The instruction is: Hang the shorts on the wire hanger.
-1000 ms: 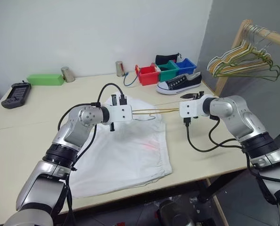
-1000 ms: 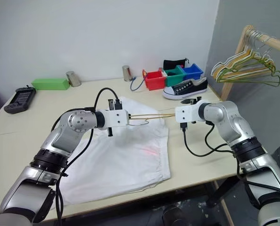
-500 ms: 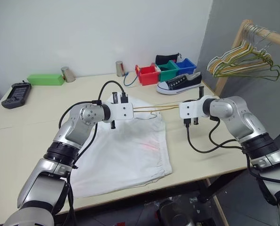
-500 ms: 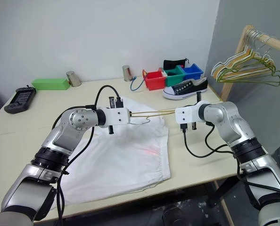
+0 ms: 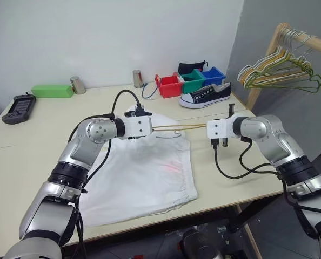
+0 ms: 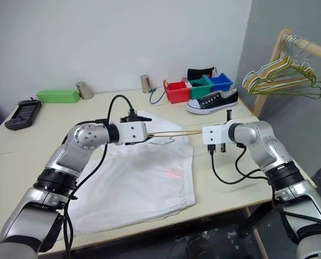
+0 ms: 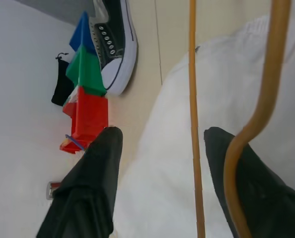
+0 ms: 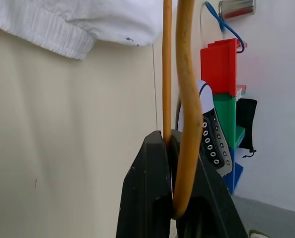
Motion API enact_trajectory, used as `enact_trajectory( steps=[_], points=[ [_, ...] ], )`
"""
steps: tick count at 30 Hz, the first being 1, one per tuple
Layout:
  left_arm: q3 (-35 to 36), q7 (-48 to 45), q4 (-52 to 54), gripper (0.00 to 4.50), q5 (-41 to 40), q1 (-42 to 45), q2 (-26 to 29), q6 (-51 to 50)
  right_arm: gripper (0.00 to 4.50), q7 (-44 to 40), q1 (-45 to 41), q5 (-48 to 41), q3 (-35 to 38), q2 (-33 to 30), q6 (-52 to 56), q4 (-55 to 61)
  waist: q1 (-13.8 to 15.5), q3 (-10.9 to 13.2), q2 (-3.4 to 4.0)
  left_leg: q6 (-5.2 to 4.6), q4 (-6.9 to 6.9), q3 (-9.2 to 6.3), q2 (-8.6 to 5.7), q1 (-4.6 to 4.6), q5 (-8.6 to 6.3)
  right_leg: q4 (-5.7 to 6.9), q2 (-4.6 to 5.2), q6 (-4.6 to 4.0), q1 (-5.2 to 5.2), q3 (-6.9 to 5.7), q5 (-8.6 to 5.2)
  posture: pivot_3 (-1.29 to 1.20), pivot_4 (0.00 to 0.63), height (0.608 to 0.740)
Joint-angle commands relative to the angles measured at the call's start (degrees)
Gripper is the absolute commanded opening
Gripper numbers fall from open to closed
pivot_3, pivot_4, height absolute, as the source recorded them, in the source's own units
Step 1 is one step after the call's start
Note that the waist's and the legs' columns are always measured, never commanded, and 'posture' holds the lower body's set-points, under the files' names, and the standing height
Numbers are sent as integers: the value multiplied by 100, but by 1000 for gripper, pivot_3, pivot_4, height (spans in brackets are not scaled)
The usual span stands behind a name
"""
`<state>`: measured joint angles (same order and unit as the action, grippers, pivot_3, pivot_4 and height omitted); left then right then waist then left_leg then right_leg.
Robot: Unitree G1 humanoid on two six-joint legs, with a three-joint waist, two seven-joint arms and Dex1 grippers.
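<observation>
Over the desk (image 5: 31, 156), left to right:

Left gripper (image 7: 160, 144): fingers (image 7: 95, 163) released and spread, standing to either side of the hanger wire without pinching it. It sits above the far part of the shorts.

Shorts (image 5: 144, 178): white, flat on the desk, waistband toward the right, legs toward the left. Not yet on the hanger.

Hanger (image 5: 185, 126): thin yellow-tan wire, lying roughly level above the shorts' far part, spanning from one gripper to the other.

Right gripper (image 8: 170, 144): fingers clenched on the hanger's end, past the shorts' right edge; this appears to be the only grip carrying the wire.

Step in hand, as judged: hanger handed to the right gripper, left freed for the cloth. To do it well, keep the right grip firm and the wire level; a thin wire held at one end may swing or twist. Draw the left fingers clear without snagging either wire, then take the waistband.
</observation>
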<state>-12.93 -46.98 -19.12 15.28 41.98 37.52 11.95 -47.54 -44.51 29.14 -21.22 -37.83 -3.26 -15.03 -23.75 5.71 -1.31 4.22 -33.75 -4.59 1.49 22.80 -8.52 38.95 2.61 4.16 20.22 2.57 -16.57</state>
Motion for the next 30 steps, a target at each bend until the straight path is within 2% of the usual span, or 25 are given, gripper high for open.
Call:
enact_trajectory(
  steps=[1, 5, 8, 11, 14, 19, 25, 30],
  points=[
    [494, -97, 422, 3642, -605, -22, 166, 85, 0, -99, 122, -352, 442, -224, 229, 3, 3, 0, 0, 0, 0, 1, 0, 0, 0, 0, 0, 0, 0, 1, 0, -303, 9, 740],
    [744, 19, 654, 4444, -853, -316, 238, 228, 0, -140, 321, -601, 758, -643, 274, -238, 12, 0, 0, 0, 0, 1, -1, 1, 0, -2, 3, 0, -2, 0, 0, -304, 11, 740],
    [1036, 158, 925, 4486, -1097, -626, 224, -5, 0, -324, 550, -793, 955, -1019, 310, -425, 10, 0, 0, 0, 0, 2, -1, -1, 0, -2, 3, 0, -2, 1, 0, -310, 17, 740],
    [1353, 196, 1256, 4486, -1408, -1136, 243, -619, 0, -1043, 1021, -1260, 1142, -1394, 687, -379, 5, 0, -1, 0, 0, 3, 0, -1, 0, -3, 3, -1, -2, 1, -1, -330, 25, 740],
    [1618, 73, 1762, 4486, -1896, -1772, 241, -1454, 0, -2279, 1585, -2142, 1326, -1658, 1921, 45, -27, 1, -1, 1, 3, 5, 5, -9, -1, -4, 1, -6, -9, 2, -4, -338, 30, 740],
    [1723, -182, 3048, 4486, -2647, -2943, 244, -2687, 0, -4299, 2158, -4131, 1323, -2356, 5158, 1056, -99, 5, -1, 2, 2, 7, 8, -13, -2, 2, 1, -24, -10, 5, -14, -321, 38, 740],
    [1702, 112, 4026, 4486, -2909, -3673, 113, -3432, 0, -4496, 2301, -5776, 869, -2941, 7439, 1195, -46, 11, -19, 38, 0, 5, 11, -13, -25, -6, 4, -64, -13, -8, -37, -279, 50, 740],
    [1915, 318, 4469, 4486, -3112, -4037, 109, -3831, 0, -4341, 2931, -6320, 803, -3150, 7832, 1547, 40, 17, -24, 41, 0, 6, 10, -7, -29, -9, 5, -69, -1, -8, -42, -256, 57, 740]
  ],
)
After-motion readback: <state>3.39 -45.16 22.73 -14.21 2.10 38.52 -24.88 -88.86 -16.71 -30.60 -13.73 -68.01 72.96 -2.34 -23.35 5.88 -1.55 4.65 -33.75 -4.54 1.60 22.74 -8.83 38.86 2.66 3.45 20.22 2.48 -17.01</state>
